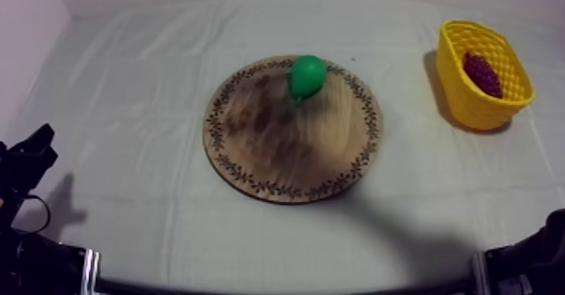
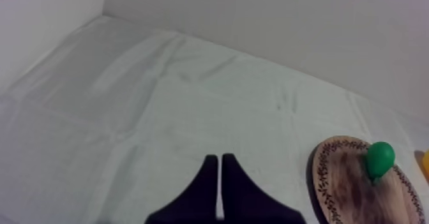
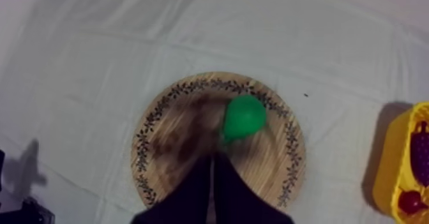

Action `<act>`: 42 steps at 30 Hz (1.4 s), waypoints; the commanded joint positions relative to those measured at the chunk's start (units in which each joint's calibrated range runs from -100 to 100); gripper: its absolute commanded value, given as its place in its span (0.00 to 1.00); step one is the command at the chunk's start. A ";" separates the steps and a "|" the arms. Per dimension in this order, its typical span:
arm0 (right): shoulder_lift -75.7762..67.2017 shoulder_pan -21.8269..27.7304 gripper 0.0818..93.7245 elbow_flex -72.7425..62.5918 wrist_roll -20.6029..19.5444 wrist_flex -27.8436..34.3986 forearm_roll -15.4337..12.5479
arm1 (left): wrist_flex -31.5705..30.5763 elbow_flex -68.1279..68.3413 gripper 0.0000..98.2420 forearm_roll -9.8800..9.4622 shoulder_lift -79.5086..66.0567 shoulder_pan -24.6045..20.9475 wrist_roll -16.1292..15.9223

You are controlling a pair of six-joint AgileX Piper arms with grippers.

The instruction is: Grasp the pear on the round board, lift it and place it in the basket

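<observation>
A green pear (image 1: 308, 76) lies on the far part of the round wooden board (image 1: 277, 147) in mid-table. The yellow basket (image 1: 471, 105) stands at the far right with a bunch of dark grapes (image 1: 483, 73) in it. My left gripper (image 2: 219, 157) is shut on nothing, low over bare cloth, well left of the board (image 2: 348, 188) and pear (image 2: 380, 158); in the top view the left gripper (image 1: 32, 150) sits near the table's left edge. My right gripper (image 3: 212, 159) is shut on nothing, over the board (image 3: 274, 156), high above the table.
In the right wrist view the basket (image 3: 386, 169) also holds a small red fruit (image 3: 408, 202) beside the grapes (image 3: 421, 143). The right arm (image 1: 530, 260) shows as a black shape at the near right. A wall stands behind the table. Bare cloth lies between board and basket.
</observation>
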 commanded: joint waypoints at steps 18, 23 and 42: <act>2.17 0.80 0.02 11.47 -4.55 0.73 1.39 | -0.01 0.00 0.00 0.00 0.00 0.00 -0.01; 2.37 1.41 0.09 11.75 -4.78 0.73 0.09 | -0.01 0.00 0.00 0.00 0.00 0.00 -0.01; 4.96 1.64 0.77 11.64 -8.27 0.01 -3.23 | -0.01 0.00 0.00 0.00 0.00 0.00 -0.01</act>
